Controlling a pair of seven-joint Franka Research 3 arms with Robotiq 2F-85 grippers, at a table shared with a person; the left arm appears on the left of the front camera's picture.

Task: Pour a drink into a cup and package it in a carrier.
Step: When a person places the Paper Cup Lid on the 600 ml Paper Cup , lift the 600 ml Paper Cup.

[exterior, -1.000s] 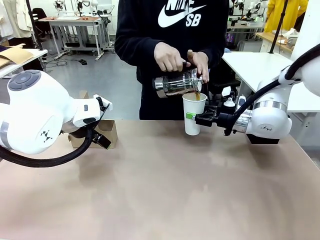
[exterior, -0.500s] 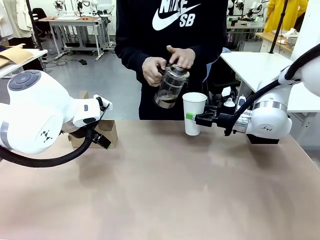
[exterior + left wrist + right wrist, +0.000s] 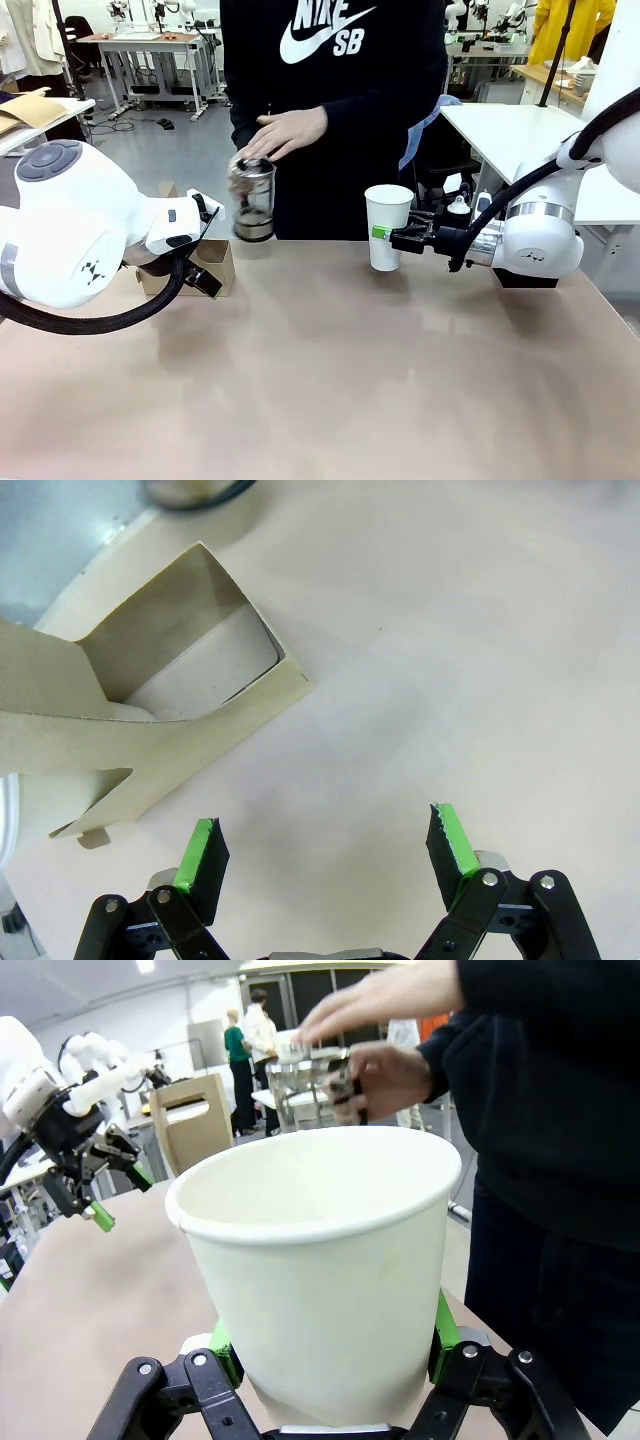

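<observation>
The tall white cup (image 3: 388,227) stands upright at the table's far right-centre, and my right gripper (image 3: 396,238) is shut on its lower half. In the right wrist view the cup (image 3: 320,1260) sits between the green pads (image 3: 443,1332); the liquid level inside is hidden. A person holds the glass jug (image 3: 253,203) upright by its top, just above the table to the cup's left, with a little dark drink (image 3: 254,229) in its bottom. The brown carrier (image 3: 217,262) stands at the far left. My left gripper (image 3: 328,840) hangs open over bare table beside the carrier (image 3: 150,715).
The person stands at the far edge of the table (image 3: 330,360), with both hands near the jug (image 3: 312,1075). My left arm's large white body (image 3: 70,235) covers the left side. A white side table (image 3: 500,125) stands behind my right arm.
The person has stopped pouring, righted the jug and carried it left, away from the cup and down towards the table near the carrier. Neither gripper has moved.
</observation>
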